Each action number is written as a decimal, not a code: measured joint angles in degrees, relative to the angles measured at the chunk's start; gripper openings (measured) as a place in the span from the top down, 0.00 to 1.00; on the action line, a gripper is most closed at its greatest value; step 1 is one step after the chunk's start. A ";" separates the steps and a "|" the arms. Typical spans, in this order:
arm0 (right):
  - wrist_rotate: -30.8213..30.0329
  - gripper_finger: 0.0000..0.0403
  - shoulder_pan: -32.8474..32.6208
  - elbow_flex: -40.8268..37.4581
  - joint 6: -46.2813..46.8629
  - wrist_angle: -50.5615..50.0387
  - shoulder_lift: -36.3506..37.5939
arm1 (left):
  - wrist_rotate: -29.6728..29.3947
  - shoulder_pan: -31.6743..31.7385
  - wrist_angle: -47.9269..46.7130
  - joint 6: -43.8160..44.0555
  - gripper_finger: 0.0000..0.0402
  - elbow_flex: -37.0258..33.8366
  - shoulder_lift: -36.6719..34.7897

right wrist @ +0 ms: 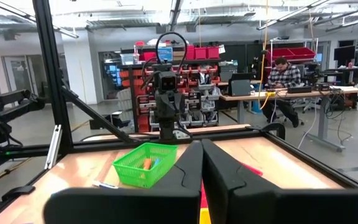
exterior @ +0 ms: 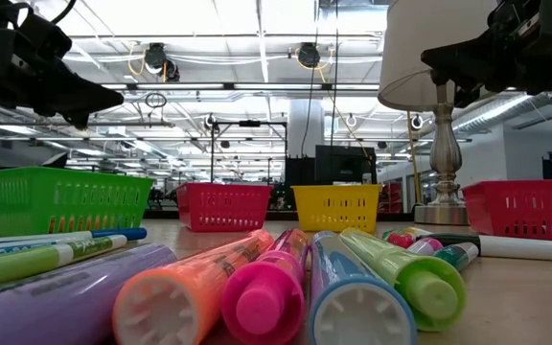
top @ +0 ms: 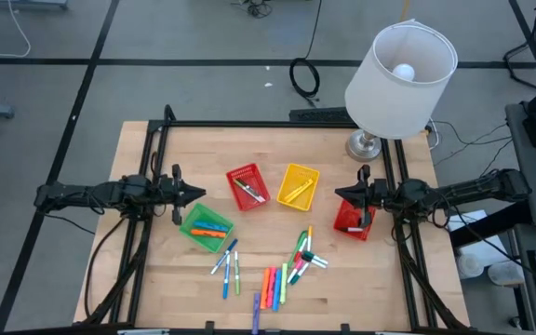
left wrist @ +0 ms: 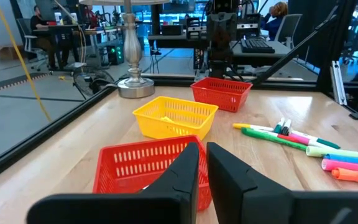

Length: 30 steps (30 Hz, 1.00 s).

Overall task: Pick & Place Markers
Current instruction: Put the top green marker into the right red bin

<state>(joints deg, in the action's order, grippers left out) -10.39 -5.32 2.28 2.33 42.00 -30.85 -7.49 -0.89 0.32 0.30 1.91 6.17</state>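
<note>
1. Markers (top: 282,274) mostly lie loose on the surface, well apart from both jaws; a few sit in the baskets (top: 207,227).
2. Low view: markers piled in front, unsorted.
3. Left gripper (left wrist: 202,163) jaws barely parted, empty.
4. Right gripper (right wrist: 201,163) jaws shut, empty.

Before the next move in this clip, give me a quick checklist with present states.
1. Left tool holding nothing: ok, it hangs above the green basket with no marker between its fingers.
2. Right tool shut and holding nothing: ok, parked over the far-right red basket.
3. Loose markers waiting on the table: ok, many lie near the front edge.
4. Green basket holds markers: ok, orange and blue ones inside.
5. Yellow basket and middle red basket upright: ok.
6. Left tool open enough for a pick: not ok, its fingers are nearly together.
</note>
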 joint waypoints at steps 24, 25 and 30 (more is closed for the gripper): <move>0.15 1.00 0.00 -0.02 2.58 -1.07 0.02 | 0.02 0.00 -0.07 -0.02 0.91 0.04 0.00; 0.15 1.00 -0.02 0.00 2.58 -1.07 0.02 | 0.02 0.00 -0.07 -0.03 0.91 0.07 0.00; 0.17 1.00 -0.01 -0.01 3.01 -1.09 0.02 | 0.02 0.00 -0.09 -0.02 0.91 0.07 0.00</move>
<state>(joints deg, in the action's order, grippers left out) -10.22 -5.34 2.27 5.34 40.91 -30.83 -7.46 -0.89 0.23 0.27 1.98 6.17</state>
